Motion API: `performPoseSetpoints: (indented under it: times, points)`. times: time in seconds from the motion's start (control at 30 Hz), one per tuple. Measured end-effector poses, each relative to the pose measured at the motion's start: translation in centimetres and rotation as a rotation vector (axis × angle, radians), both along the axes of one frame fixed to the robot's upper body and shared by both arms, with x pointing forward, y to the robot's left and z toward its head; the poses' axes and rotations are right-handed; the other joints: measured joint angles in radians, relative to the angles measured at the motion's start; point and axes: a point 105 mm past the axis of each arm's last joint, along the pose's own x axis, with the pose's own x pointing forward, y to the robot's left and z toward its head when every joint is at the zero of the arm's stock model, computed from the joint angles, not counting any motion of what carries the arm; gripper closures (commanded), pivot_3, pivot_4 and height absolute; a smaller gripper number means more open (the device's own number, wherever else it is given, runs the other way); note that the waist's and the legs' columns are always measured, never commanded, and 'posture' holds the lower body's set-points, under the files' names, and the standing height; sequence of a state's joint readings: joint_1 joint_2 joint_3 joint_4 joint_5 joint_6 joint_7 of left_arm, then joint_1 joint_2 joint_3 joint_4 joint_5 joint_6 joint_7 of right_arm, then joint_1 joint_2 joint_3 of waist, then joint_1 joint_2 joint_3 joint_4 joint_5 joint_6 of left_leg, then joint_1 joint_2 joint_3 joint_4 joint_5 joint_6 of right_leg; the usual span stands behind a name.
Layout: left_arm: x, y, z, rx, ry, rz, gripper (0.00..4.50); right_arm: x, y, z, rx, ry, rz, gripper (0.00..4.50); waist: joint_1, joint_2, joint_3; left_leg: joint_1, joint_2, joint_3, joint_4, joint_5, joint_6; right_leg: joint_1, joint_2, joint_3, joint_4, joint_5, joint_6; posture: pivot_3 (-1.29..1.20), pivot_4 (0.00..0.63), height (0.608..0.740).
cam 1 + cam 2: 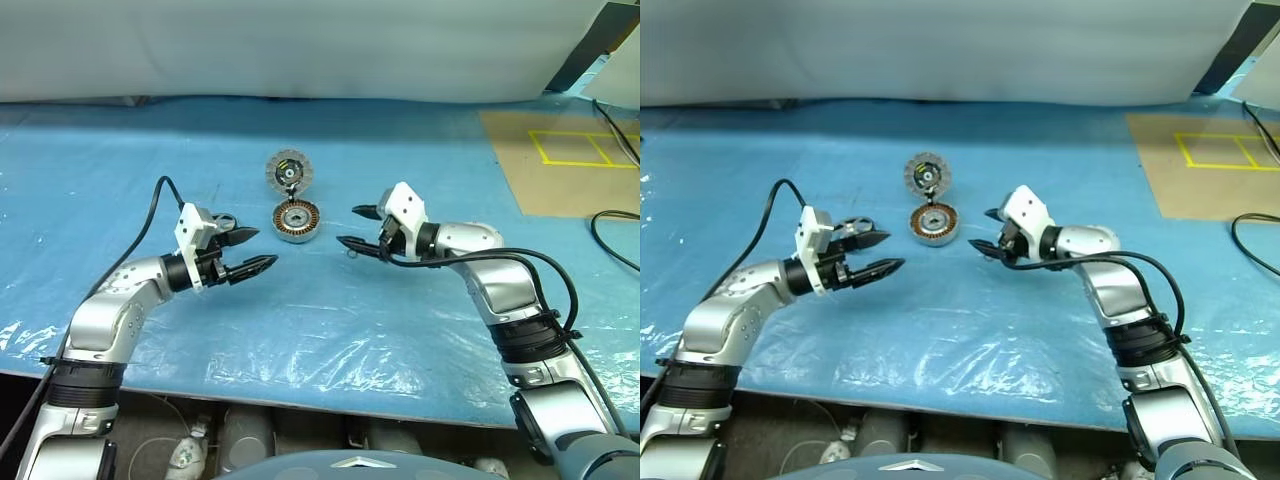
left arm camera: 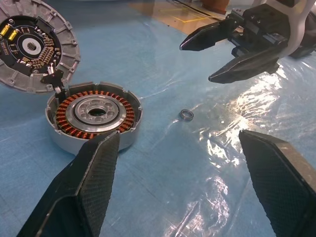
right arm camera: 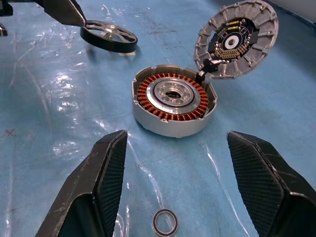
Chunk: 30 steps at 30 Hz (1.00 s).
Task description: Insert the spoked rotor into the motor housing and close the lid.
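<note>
Rotor [image 3: 108,37]: dark spoked wheel lying flat on the worktop [image 1: 330,330] at about 9 o'clock from the can, just beyond the left fingers; it is free and unheld, so it looks like the first thing to be fetched
Can [image 1: 296,221]: motor housing sitting upright near the middle of the blue-covered worktop, copper windings and grey centre facing up, mouth open and ready to take the wheel
Lid [image 1: 289,171]: swung back at 12 o'clock from the can, tilted up on its edge and joined to the rim by a small dark link; its face of circuit parts and segmented rim is turned towards the robot, leaving the opening clear
Small ring [image 2: 186,114]: tiny black ring lying loose on the plastic at about 4 o'clock from the can, under the right fingers; not part of the job, and easy to knock
Left gripper [image 1: 248,253]: hangs at 8 o'clock from the can, fingers spread wide, nothing between them, pointing in towards the middle
Right gripper [image 1: 356,227]: hangs at 3 o'clock from the can, fingers spread, empty, pointing in and slightly down
Stage: nothing inserted yet; both arms flank the can as if poised to start, the left one better placed for the wheel
</note>
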<state>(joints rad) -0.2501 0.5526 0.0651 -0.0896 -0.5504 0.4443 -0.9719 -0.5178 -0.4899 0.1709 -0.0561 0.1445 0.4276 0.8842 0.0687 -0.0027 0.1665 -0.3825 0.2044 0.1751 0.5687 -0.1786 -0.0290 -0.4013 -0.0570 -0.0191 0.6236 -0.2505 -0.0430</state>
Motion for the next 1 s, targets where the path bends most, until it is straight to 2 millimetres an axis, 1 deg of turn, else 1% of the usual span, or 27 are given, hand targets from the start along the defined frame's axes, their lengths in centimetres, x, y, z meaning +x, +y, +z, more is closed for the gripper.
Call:
performPoseSetpoints:
  times: [0.13,0.2,0.27,0.33,0.37,0.43,0.6,0.67,0.73,0.8,0.87,1.0]
  points:
    - [0.0,0.0,0.0,0.001,0.000,0.002,0.45,0.0,-0.1,0.1,-0.014,0.001,0.015,1.15,0.000,0.000,0.000,0.000,0.000,0.000,0.000,0.000,0.000,0.000,0.000,0.000,0.000,0.000,0.000,0.00,0.150,0.740]
    - [0.0,0.0,0.0,0.001,0.000,0.005,0.45,0.0,0.3,0.4,-0.022,0.004,0.035,1.15,-0.001,0.000,0.000,0.000,0.000,0.000,0.000,0.000,0.000,0.000,0.000,0.000,0.000,0.000,0.000,0.00,0.150,0.740]
    - [0.0,0.0,-0.1,0.000,0.000,0.006,0.45,0.0,1.4,1.0,-0.032,0.001,0.075,1.15,-0.005,0.000,0.000,0.000,0.001,0.000,0.001,0.000,0.000,0.000,0.000,0.000,0.001,0.000,0.000,0.00,0.150,0.740]
    - [0.0,0.0,-0.1,-0.002,0.001,0.008,0.45,0.1,3.0,2.0,-0.044,-0.006,0.130,1.15,-0.006,0.000,0.000,0.001,0.001,0.000,0.001,0.000,0.000,0.000,0.000,0.000,0.001,0.000,-0.001,0.00,0.150,0.740]
    - [0.1,-0.1,-0.1,-0.002,0.001,0.011,0.45,0.2,3.9,2.4,-0.069,-0.009,0.165,1.15,-0.007,0.000,0.000,0.001,0.001,0.000,0.001,0.000,0.000,-0.001,0.000,0.000,0.002,0.000,-0.001,0.00,0.150,0.740]
    - [0.1,-0.1,-0.1,-0.003,0.001,0.013,0.45,0.3,5.0,3.1,-0.126,-0.030,0.213,1.15,-0.005,0.000,0.000,0.000,0.001,0.000,0.001,0.000,0.000,0.000,0.000,-0.001,0.001,0.000,-0.001,0.00,0.150,0.740]
    - [0.0,0.1,-0.5,-0.002,0.009,0.026,0.45,1.6,6.4,3.4,-0.259,0.027,0.264,1.15,0.000,0.000,0.000,-0.002,0.001,0.000,0.002,0.000,0.001,-0.001,0.000,-0.002,0.002,0.000,-0.001,0.00,0.150,0.740]
    - [-0.1,0.1,-0.7,-0.006,0.011,0.032,0.45,2.5,7.3,3.6,-0.329,0.053,0.270,1.15,-0.003,0.000,0.000,-0.002,0.001,0.000,0.002,0.000,0.000,-0.002,0.000,-0.002,0.002,0.000,-0.002,0.00,0.150,0.740]
    - [0.0,-0.1,-0.7,-0.015,0.008,0.038,0.45,2.9,8.3,3.8,-0.367,0.064,0.276,1.15,-0.003,0.000,0.000,-0.002,0.002,0.000,0.002,0.000,0.000,-0.002,0.000,-0.003,0.002,0.000,-0.003,0.00,0.150,0.740]
    - [0.0,0.0,-0.8,-0.015,0.005,0.051,0.45,3.3,9.1,3.3,-0.406,0.088,0.276,1.15,-0.002,0.000,0.000,-0.003,0.002,0.000,0.002,0.000,0.001,-0.002,0.000,-0.003,0.002,0.000,-0.003,0.00,0.150,0.740]
    - [-0.1,-0.2,-1.1,-0.023,0.009,0.060,0.45,4.0,9.7,2.2,-0.458,0.115,0.250,1.15,-0.003,0.000,0.000,-0.003,0.002,0.000,0.002,0.000,0.000,-0.002,0.000,-0.003,0.002,0.000,-0.003,0.00,0.150,0.740]
    - [-0.4,-0.3,-1.7,-0.032,0.021,0.074,0.45,5.2,9.6,0.3,-0.521,0.152,0.197,1.15,0.000,0.000,0.000,-0.005,0.002,0.000,0.002,0.000,0.000,-0.003,0.000,-0.004,0.003,0.000,-0.003,0.00,0.150,0.740]
